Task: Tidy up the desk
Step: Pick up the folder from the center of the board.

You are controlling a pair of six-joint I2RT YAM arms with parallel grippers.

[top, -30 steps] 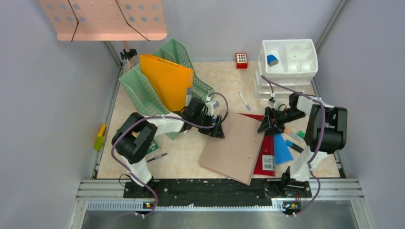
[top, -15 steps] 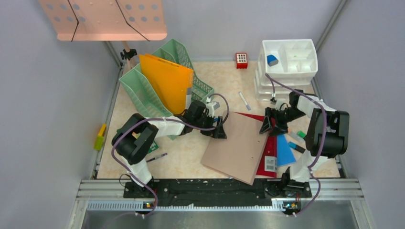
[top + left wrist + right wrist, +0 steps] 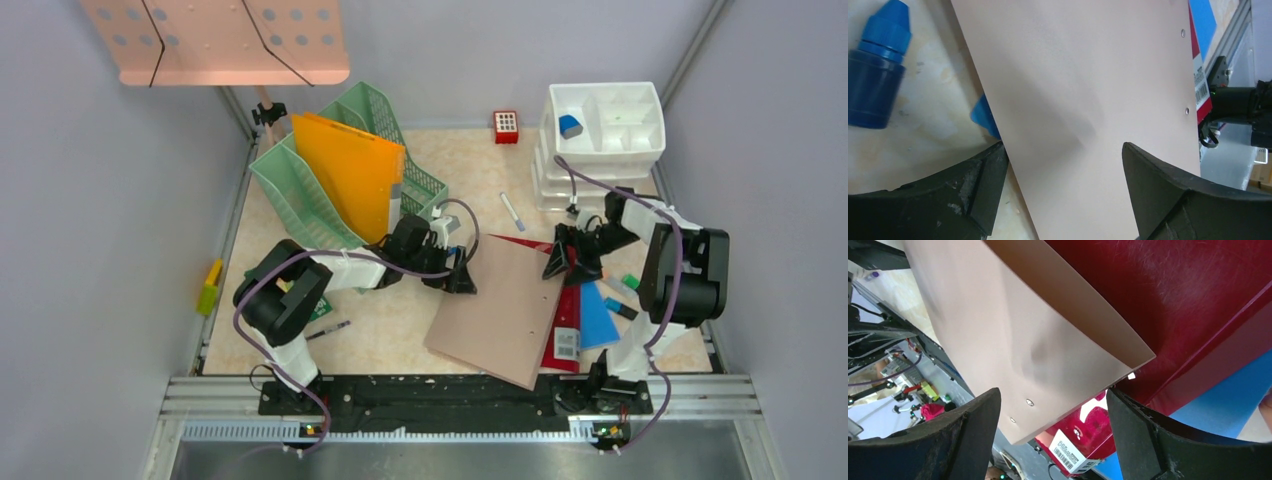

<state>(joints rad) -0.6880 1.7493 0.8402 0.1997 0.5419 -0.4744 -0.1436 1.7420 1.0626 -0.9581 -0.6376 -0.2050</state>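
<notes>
Both grippers open at the tan folder

Your left gripper (image 3: 461, 278) has its jaws spread wide across the left edge of the tan folder (image 3: 495, 315), gripping nothing. Your right gripper (image 3: 555, 264) gapes too, astride the folder's far right corner, above a red folder (image 3: 566, 312). The desk (image 3: 470, 165) lies under everything, between grey walls, with the tan folder askew at its middle front

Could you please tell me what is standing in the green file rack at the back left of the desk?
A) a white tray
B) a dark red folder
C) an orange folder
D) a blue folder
C: an orange folder stands on edge inside the green rack, while the red and blue folders lie flat.
</notes>
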